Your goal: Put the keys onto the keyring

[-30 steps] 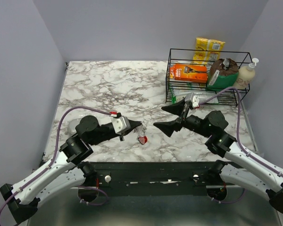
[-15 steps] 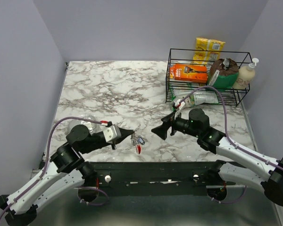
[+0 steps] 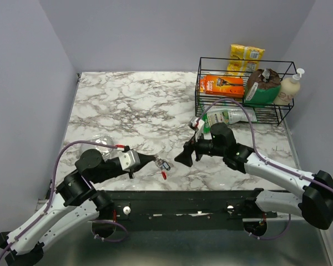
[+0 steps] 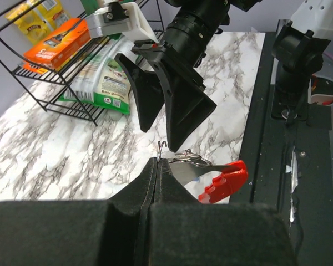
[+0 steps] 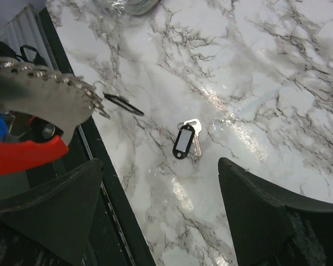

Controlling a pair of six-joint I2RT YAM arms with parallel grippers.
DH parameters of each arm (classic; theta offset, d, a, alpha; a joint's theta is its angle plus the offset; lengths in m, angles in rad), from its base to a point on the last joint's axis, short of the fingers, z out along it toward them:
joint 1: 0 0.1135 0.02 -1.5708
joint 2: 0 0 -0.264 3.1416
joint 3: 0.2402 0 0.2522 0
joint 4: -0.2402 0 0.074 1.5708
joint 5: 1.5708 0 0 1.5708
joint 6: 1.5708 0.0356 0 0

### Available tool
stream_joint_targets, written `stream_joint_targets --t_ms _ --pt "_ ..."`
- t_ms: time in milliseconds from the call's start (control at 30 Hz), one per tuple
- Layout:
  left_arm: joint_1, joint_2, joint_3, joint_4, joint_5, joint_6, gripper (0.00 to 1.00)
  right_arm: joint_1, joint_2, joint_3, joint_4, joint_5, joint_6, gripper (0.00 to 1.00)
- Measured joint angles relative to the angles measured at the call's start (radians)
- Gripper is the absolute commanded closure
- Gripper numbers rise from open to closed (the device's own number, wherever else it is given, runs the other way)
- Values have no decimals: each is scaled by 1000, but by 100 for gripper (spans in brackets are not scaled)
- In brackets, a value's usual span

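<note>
The left fingers [image 4: 147, 185] are pinched closed on the thin metal ring of a small bunch. They hold it in the air over the near edge of the worktop [image 3: 127, 105]. The red keyring [image 4: 225, 183] sticks out sideways from that bunch, clear of the fingers; a blue key head shows just above it in the right wrist view. The right fingers [image 5: 266, 221] are spread wide with nothing between them, close in front of the bunch but not touching it.

Below them a loose key [image 5: 184, 141] with a dark oval tag lies flat on the marble, directly between the open fingertips in the right wrist view. A thin dark piece near the bunch may be hanging or lying; I cannot tell which.

This looks like the fetching step: one hand presents the ring while the other goes for a key not yet on it. The next move probably calls for the right fingers to come down and nip the flat key by its tag or its edge. That is awkward on a hard, smooth surface, because the key may slide. The key's hole would then need to meet the ring's opening, with the left side keeping the bunch steady
</note>
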Motion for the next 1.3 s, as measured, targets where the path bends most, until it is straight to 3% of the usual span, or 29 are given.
stream_joint_targets --t_ms 333,467,600,667,933,1300 --pt "31 204 102 -60 -43 33 100 13 66 45 -69 -2 -39 9" --pt "164 288 142 -77 79 37 100 37 72 46 -88 20 -48 9" --pt "415 346 160 -76 338 25 100 78 82 49 -89 55 -57 9" --pt "486 362 160 -71 425 8 100 101 95 55 -90 72 -63 10" --pt "591 320 92 33 499 -96 100 195 180 82 -109 170 -105 13" --pt "813 439 84 201 500 -296 100 265 323 148 -101 282 -149 27"
